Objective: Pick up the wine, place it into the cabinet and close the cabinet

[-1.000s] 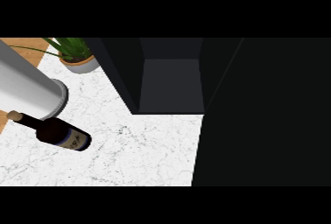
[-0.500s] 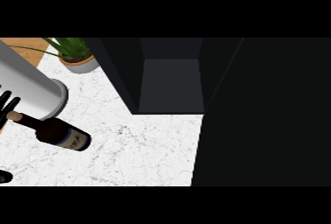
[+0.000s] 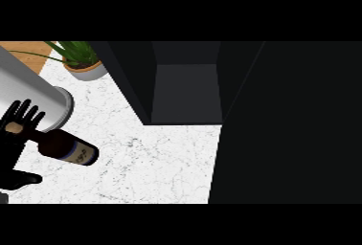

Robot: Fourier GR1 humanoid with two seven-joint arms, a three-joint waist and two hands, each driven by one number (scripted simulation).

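Note:
The wine bottle (image 3: 65,147) stands upright on the white marble counter (image 3: 155,167) at the left, dark glass with a blue-edged label, its neck seeming to slant towards the left edge. My left hand (image 3: 20,125) shows at that edge, fingers straight and spread upward right at the bottle's neck, thumb (image 3: 21,179) lower down. It is open and not curled round the bottle. The dark cabinet (image 3: 187,91) stands open at the top centre, its inside bare. My right hand does not show.
A thick grey cylinder (image 3: 32,93) slants in from the upper left, just above the bottle. A potted green plant (image 3: 84,62) stands at the back left. A broad black panel (image 3: 290,124) fills the right side, covering the counter there.
My left hand has come up into view at the left edge, and its fingers now stand spread by the bottle's neck. The bottle stands where it stood.

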